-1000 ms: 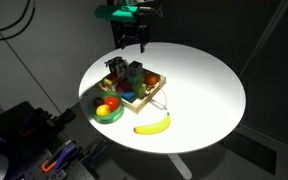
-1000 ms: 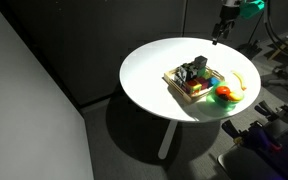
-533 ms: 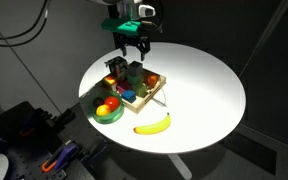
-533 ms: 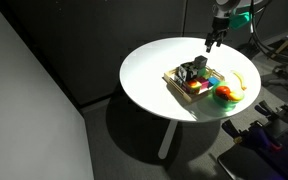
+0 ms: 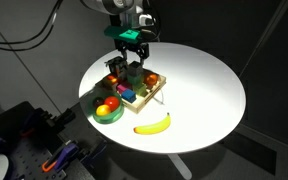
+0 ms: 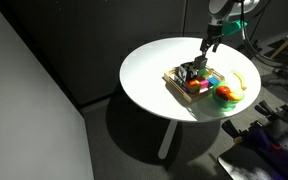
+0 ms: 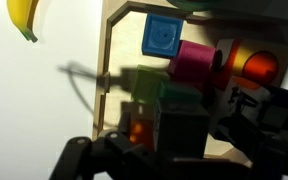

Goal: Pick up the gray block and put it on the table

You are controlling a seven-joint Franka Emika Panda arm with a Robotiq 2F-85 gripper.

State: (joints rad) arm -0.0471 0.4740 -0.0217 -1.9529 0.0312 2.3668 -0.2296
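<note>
Fingers point(image 5: 141, 50) of your black gripper point(image 5: 133, 58) stand apart, released and holding nothing. They point straight down over the small wooden tray point(image 5: 156, 97) of toy blocks. In both exterior views you see the gripper point(image 6: 207, 50) hanging just above the tallest blocks in the tray. From these angles you cannot tell whether its tips touch any of them.

The small plain gray block point(image 5: 135, 73) sits in the tray directly beneath the fingers and rises above its coloured neighbours. In an exterior view it shows as a dark cube point(image 6: 195, 70) at the top of the pile. The tray point(image 6: 179, 84) rests on the large round white table point(image 5: 204, 90), off centre. The table's top point(image 6: 149, 65) lies bare on the side away from the arm.

In the wrist view, blurred dark gripper parts fill the lower edge. Above them you can make out the tray's pale wooden wall point(image 7: 119, 60). Inside it are a blue block point(image 7: 161, 35) and a magenta block point(image 7: 194, 62) just beside it. A green block point(image 7: 184, 115) lies lower down, in shadow. You can pick out the gray block in this view.

A yellow banana point(image 7: 22, 18) lies on the table outside the tray. In an exterior view the banana point(image 5: 154, 125) is well apart from the gripper. A green bowl point(image 5: 97, 116) holding red and orange fruit stands close beside the tray.
</note>
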